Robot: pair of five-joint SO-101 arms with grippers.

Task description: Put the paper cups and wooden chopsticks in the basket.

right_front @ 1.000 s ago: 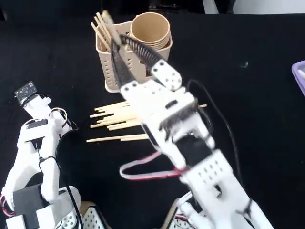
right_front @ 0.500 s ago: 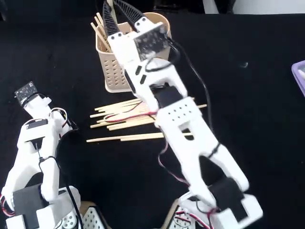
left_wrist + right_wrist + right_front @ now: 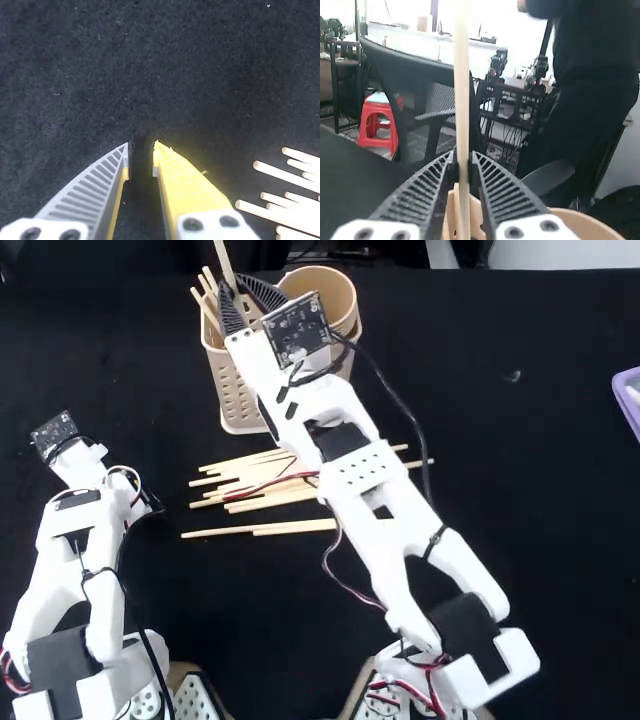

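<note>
While the right end effector is clamping one upright chopstick, with the basket sitting right below it, it should be lowering straight, beside the paper cups, before jaws are parting.

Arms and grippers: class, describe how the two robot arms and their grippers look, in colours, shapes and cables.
Both the left arm and the right arm are white blocky segments with black motors and red and black cables. The right gripper has two black ribbed tapered fingers; the left gripper has one grey, one yellow.
</note>
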